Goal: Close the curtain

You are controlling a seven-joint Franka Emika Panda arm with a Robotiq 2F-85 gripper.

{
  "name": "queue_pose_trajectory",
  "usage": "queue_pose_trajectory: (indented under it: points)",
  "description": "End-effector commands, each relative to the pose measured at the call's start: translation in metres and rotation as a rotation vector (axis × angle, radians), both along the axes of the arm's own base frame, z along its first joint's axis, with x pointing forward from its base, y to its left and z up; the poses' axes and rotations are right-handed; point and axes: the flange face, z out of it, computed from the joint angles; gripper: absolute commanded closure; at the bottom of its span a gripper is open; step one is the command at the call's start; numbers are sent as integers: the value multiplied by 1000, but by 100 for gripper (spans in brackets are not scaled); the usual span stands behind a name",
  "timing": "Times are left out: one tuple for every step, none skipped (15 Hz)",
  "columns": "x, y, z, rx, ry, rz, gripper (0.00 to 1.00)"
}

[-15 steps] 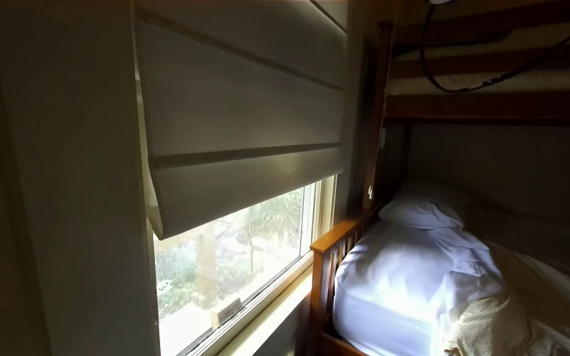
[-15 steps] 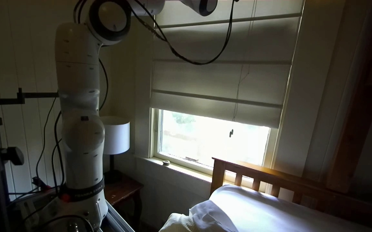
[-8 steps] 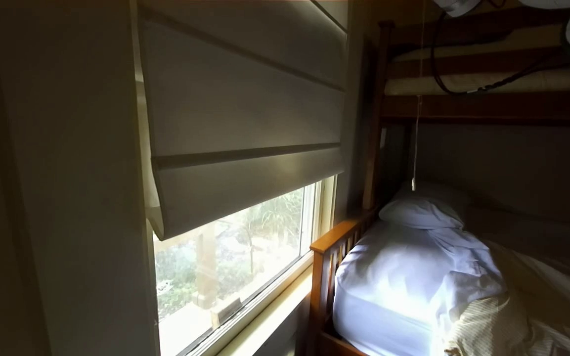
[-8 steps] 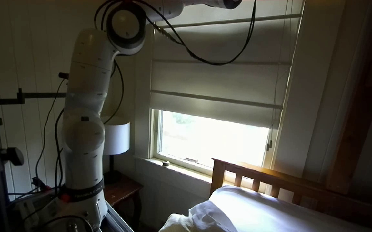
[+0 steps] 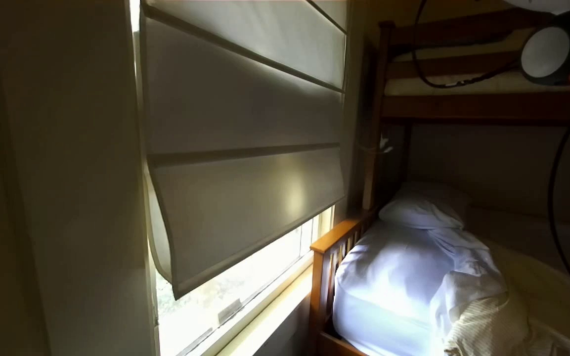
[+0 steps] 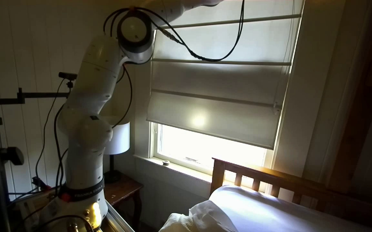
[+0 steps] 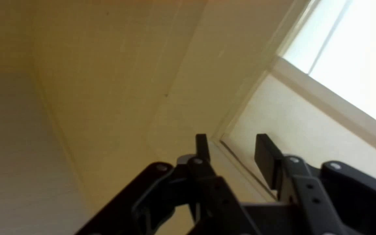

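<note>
One gap between curtain (image 5: 245, 118) edge and sill (image 5: 271, 311), jaws spread, apparently clear of both.

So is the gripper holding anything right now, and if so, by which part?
Nothing is held: in the wrist view, the gripper stands open, with nothing between its fingers.

We find the curtain (image 6: 218, 79) lower across the window (image 6: 205, 149) than before, its upper part brighter, and the arm (image 6: 98, 75) leaning further over.
</note>
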Motion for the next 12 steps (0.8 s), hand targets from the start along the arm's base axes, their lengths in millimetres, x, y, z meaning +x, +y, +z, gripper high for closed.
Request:
queue_pose_trajectory:
  points:
    - [24, 41, 0, 32, 72, 62, 25]
    - [31, 49, -6, 38, 90, 88, 19]
    - [39, 56, -12, 51, 101, 114, 11]
    - [46, 62, -21, 74, 117, 144, 5]
    - [53, 67, -29, 89, 131, 164, 0]
    - [60, 71, -37, 100, 146, 173, 0]
    - [64, 70, -46, 119, 156, 177, 0]
    - [67, 70, -53, 139, 171, 180, 0]
    - [69, 65, -64, 163, 189, 171, 0]
    - [70, 59, -72, 182, 205, 155, 0]
    - [69, 48, -84, 202, 221, 126, 0]
    - [67, 38, -93, 215, 246, 98, 0]
